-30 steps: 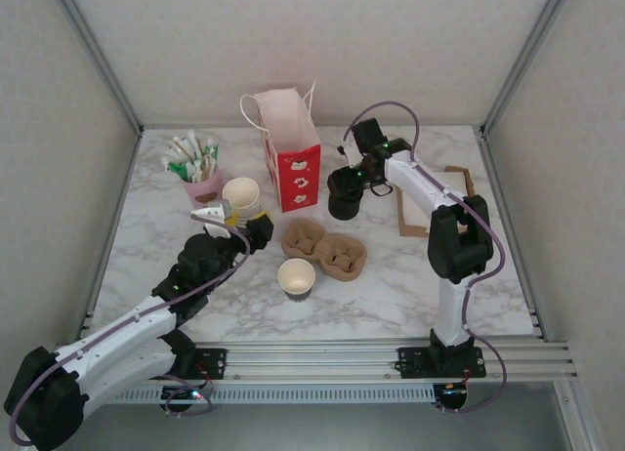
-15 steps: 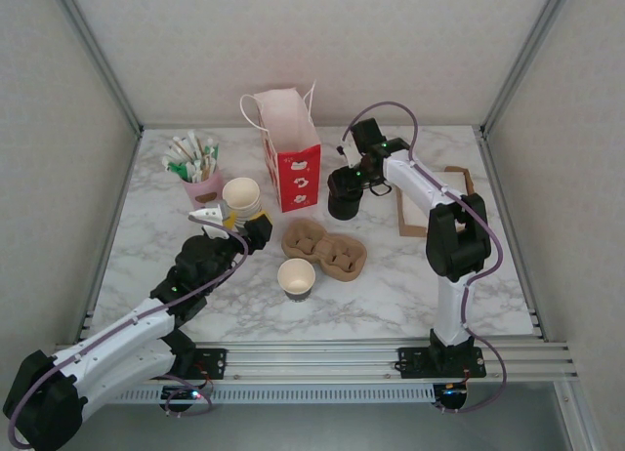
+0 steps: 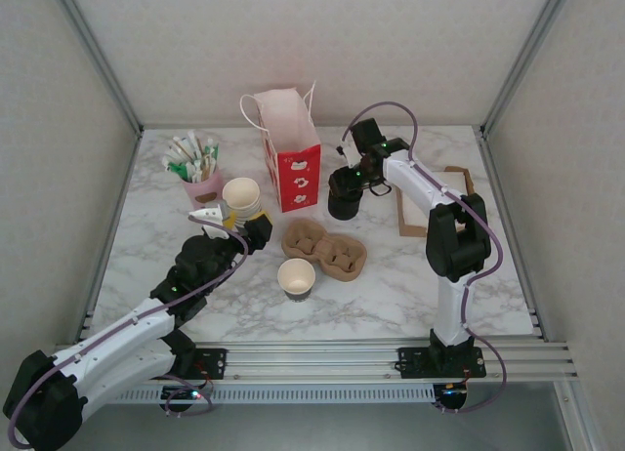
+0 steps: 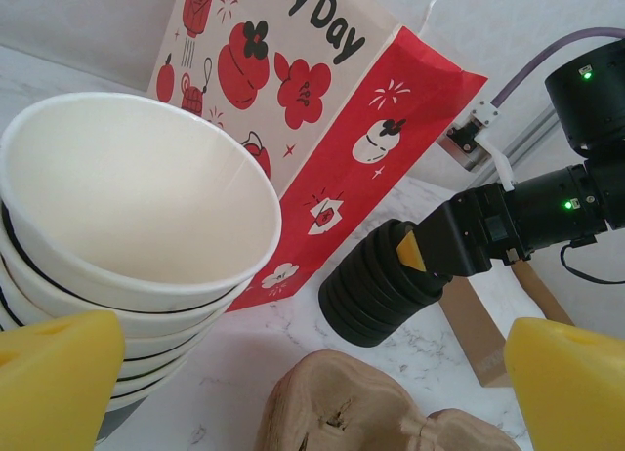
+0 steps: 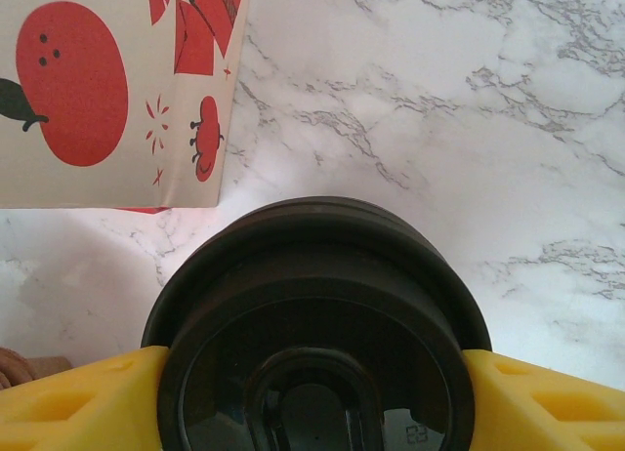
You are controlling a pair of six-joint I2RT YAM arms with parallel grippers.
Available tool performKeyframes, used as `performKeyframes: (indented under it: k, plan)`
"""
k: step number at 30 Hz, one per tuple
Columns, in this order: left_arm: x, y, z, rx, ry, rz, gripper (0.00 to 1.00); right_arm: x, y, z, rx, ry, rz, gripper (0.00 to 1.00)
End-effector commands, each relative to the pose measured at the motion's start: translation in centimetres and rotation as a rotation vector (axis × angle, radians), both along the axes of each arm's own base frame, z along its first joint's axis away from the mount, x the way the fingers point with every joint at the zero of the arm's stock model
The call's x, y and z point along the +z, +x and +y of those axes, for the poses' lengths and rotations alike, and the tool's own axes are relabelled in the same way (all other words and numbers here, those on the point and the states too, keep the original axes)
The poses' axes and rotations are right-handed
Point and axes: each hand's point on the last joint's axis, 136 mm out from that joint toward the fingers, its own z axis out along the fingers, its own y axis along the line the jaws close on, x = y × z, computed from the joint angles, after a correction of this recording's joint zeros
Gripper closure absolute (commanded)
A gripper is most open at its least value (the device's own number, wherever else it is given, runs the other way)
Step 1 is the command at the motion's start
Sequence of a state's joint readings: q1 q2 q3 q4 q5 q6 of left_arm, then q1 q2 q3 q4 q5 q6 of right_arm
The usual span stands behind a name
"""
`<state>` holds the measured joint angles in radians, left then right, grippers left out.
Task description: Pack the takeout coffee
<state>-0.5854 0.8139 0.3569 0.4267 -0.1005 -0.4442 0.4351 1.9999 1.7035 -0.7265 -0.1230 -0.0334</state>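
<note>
Right claw [image 5: 312, 397] has its fingers [image 5: 68, 397] against both sides of the black lid stack [image 5: 312, 275], but I cannot tell if it squeezes, the left claw [image 4: 312, 383] gapes wide beside the stacked cups [image 4: 127, 207], and the coffee cup [image 3: 296, 278] stands on the near side of the brown tray [image 3: 325, 249].

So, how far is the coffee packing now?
Done: one cream paper cup with a dark base stands alone by the brown cardboard carrier, lidless. In hand: the right gripper straddles the squat stack of black plastic lids. Remaining: lid it, then pack it, probably into the red-and-cream paper bag.
</note>
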Motion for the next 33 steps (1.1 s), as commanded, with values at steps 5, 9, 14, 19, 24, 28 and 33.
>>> performKeyframes:
  k: [5, 9, 14, 19, 24, 28, 33]
  plan:
    - [0.4, 0.0, 0.6, 0.021, -0.004, -0.028, 0.0, 1.5, -0.2, -0.2, -0.013, -0.013, -0.022, 0.31]
    - [0.5, -0.1, 0.7, 0.022, -0.006, -0.033, 0.0, 1.7, -0.3, -0.2, -0.015, -0.011, -0.024, 0.32]
    - [0.6, -0.1, 0.7, 0.024, -0.006, -0.036, 0.0, 2.2, -0.4, -0.2, -0.017, -0.007, -0.028, 0.32]
    - [0.6, -0.1, 0.8, 0.025, -0.007, -0.037, 0.0, 2.5, -0.6, -0.3, -0.022, -0.008, -0.032, 0.33]
    - [0.6, -0.2, 0.8, 0.025, -0.009, -0.041, 0.0, 3.2, -0.9, -0.5, -0.028, -0.002, -0.042, 0.33]
    - [0.7, -0.2, 0.8, 0.025, -0.01, -0.042, 0.0, 3.6, -1.1, -0.5, -0.027, 0.002, -0.044, 0.33]
    - [0.7, -0.2, 0.8, 0.023, -0.01, -0.043, 0.0, 3.7, -1.1, -0.5, -0.025, 0.004, -0.043, 0.33]
